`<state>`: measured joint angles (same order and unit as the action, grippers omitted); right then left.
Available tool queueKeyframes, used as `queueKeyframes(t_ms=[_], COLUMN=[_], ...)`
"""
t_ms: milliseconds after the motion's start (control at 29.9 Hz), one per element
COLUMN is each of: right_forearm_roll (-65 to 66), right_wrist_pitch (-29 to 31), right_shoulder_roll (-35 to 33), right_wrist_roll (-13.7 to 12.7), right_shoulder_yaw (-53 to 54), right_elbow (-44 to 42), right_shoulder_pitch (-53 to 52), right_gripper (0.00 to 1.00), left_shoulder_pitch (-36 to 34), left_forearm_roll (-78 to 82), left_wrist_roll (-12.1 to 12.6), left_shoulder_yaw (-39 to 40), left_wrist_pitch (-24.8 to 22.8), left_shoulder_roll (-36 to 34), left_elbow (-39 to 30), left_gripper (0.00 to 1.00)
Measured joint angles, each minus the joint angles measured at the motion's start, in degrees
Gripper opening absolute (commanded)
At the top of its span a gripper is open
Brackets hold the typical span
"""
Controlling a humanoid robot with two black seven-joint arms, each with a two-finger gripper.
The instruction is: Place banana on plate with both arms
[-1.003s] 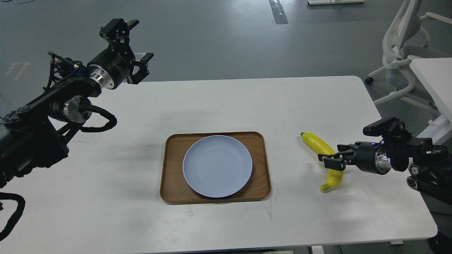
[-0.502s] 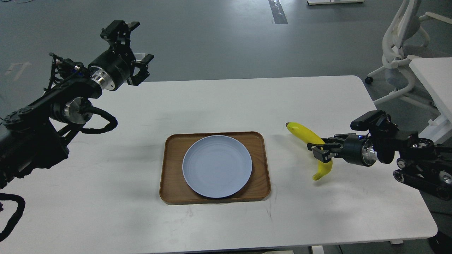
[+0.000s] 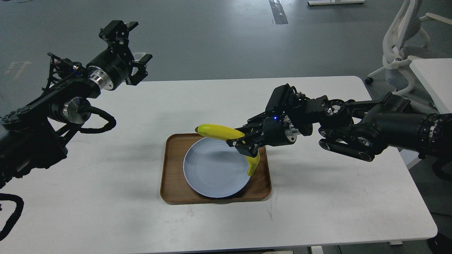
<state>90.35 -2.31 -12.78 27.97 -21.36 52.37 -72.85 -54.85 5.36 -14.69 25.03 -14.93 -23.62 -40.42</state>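
Note:
My right gripper point(image 3: 243, 143) is shut on the yellow banana point(image 3: 220, 131) near its middle and holds it in the air over the right part of the pale blue-grey plate point(image 3: 212, 169). The banana's dark tip points left over the plate's far rim; its other end hangs down at the plate's right edge. The plate lies in a brown wooden tray point(image 3: 169, 183). My left gripper point(image 3: 136, 44) is open and empty, raised high at the table's far left, well away from the plate.
The white table point(image 3: 317, 211) carries only the tray and plate. A white office chair point(image 3: 402, 53) and another white table edge point(image 3: 434, 77) stand at the far right, beyond the table.
My right arm has lifted the banana off the table's right side and carried it left, until it hangs over the plate. The left arm has barely moved.

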Motion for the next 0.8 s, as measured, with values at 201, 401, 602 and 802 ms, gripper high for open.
queueKeyframes(t_ms=[201,401,602,802], right_forearm_roll=[-0.1,-0.5,-1.2,-5.5], right_wrist_pitch=[0.0,0.1,-0.1,-0.5], right_shoulder_roll=[4.3,4.5,4.4,4.3], right_wrist_roll=[0.0,0.0,0.0,-1.5], right_shoulder_yaw=[-3.3,-4.2,-3.3,0.5], right_elbow=[-2.7,-3.4,-4.2,-5.2], right_shoulder_pitch=[0.5,1.6,1.9,2.5], right_gripper=[0.06,0.42,0.92,0.96], left_shoulder_pitch=[0.1,0.2,0.3,0.3], left_forearm_roll=[0.0,0.1,0.1,0.1], left_wrist_roll=[0.0,0.0,0.0,0.0], left_shoulder_yaw=[0.0,0.0,0.0,-0.1], left_wrist_pitch=[0.0,-0.2,-0.2,-0.2], left_shoulder_roll=[-0.9,-1.2,-1.0,-1.0], left_elbow=[0.0,0.0,0.0,-0.2], left_gripper=[0.98,0.98,0.98,0.98])
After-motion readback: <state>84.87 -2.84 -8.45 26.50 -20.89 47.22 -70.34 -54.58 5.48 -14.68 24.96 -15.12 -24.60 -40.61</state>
